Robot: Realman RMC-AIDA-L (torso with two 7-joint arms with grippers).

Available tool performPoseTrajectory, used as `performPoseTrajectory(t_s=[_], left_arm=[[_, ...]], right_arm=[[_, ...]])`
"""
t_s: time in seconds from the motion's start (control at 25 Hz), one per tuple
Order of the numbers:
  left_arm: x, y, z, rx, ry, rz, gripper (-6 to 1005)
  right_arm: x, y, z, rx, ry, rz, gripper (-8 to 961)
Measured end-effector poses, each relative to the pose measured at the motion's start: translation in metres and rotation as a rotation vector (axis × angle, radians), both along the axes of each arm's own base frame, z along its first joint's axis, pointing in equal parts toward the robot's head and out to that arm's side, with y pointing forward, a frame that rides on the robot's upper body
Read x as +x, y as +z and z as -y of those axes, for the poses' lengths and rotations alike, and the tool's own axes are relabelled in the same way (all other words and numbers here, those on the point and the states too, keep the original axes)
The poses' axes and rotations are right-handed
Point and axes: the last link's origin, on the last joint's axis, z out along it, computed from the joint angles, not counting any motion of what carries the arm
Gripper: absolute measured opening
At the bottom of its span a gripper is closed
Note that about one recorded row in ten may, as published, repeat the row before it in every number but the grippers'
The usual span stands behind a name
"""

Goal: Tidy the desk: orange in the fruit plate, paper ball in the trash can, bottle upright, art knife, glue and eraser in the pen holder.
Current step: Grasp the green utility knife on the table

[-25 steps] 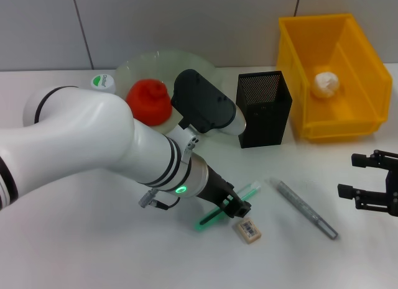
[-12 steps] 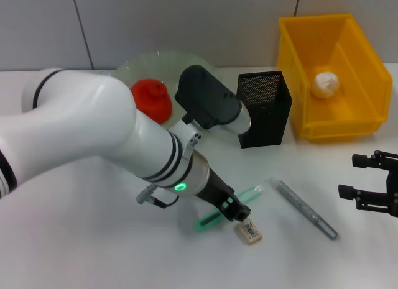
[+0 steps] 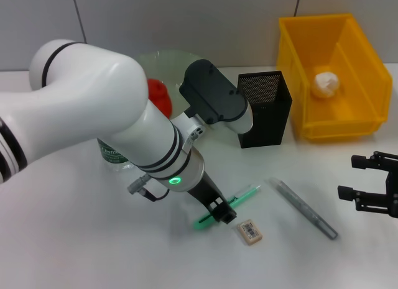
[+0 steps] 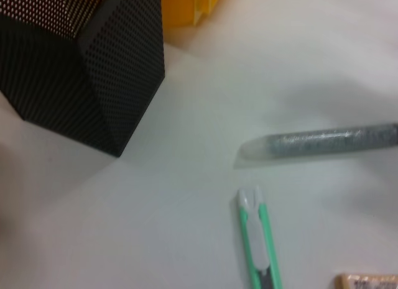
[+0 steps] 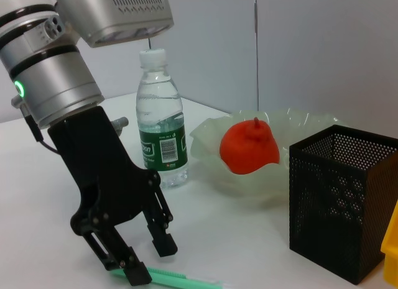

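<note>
**Head view: three containers along the far side, small items loose on the table**

In the head view, the yellow plastic trash can is seen at about 2 o'clock on the white table; a crumpled white paper ball lies inside it. The black square mesh pen holder stands just beside the bin, toward 12 o'clock, and nothing can be made out inside it. The pale-green translucent fruit plate, with a wavy ruffled rim, holds the lumpy red-orange orange. The clear ribbed bottle is shown upright in the right wrist view, with a green label, next to the plate.

Toward 6 o'clock, three items lie flat on the table. The slim mint-green art knife has a white tip pointing toward the pen holder. The left hand is lowered over the knife's middle, its dark fingers spread apart on either side of the shaft and not yet closed on it. The small tan eraser, a rectangular block with a barcode label, lies just beside the knife. The thin silver-grey glue lies at a slant near the knife, apart from it.

The right hand is parked at about 4 o'clock, with its fingers apart and holding nothing.
</note>
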Motion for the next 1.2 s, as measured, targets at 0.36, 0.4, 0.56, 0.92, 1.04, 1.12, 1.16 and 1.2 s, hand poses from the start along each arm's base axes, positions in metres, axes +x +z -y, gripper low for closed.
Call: performPoseTrajectory(t_s=[0.36, 0.4, 0.56, 0.92, 1.04, 1.12, 1.16, 1.2], left_arm=[[-0.001, 0.005, 0.0, -0.022, 0.008, -0.073, 477], [-0.001, 0.005, 0.0, -0.025, 0.008, -0.081, 477], [-0.001, 0.006, 0.001, -0.037, 0.01, -0.096, 476], [0.003, 0.004, -0.002, -0.022, -0.016, -0.083, 474], [0.005, 0.003, -0.003, -0.021, -0.026, -0.077, 473], [0.008, 0.002, -0.004, -0.018, -0.036, -0.074, 473], [0.008, 0.002, -0.004, -0.017, -0.039, -0.073, 473], [0.009, 0.002, -0.004, -0.018, -0.043, -0.074, 472]], right_arm=[[0.0, -0.001, 0.0, -0.002, 0.001, -0.001, 717], [0.0, -0.001, 0.0, -0.002, 0.001, -0.001, 717], [-0.001, -0.002, 0.0, -0.002, 0.0, -0.002, 716], [-0.001, -0.003, 0.0, 0.002, -0.001, -0.003, 715], [-0.002, -0.002, -0.001, 0.003, 0.001, -0.005, 715], [-0.003, -0.002, -0.002, 0.003, 0.004, -0.007, 715], [-0.003, -0.002, -0.002, 0.002, 0.006, -0.008, 715], [-0.003, -0.002, -0.002, 0.002, 0.007, -0.008, 715]])
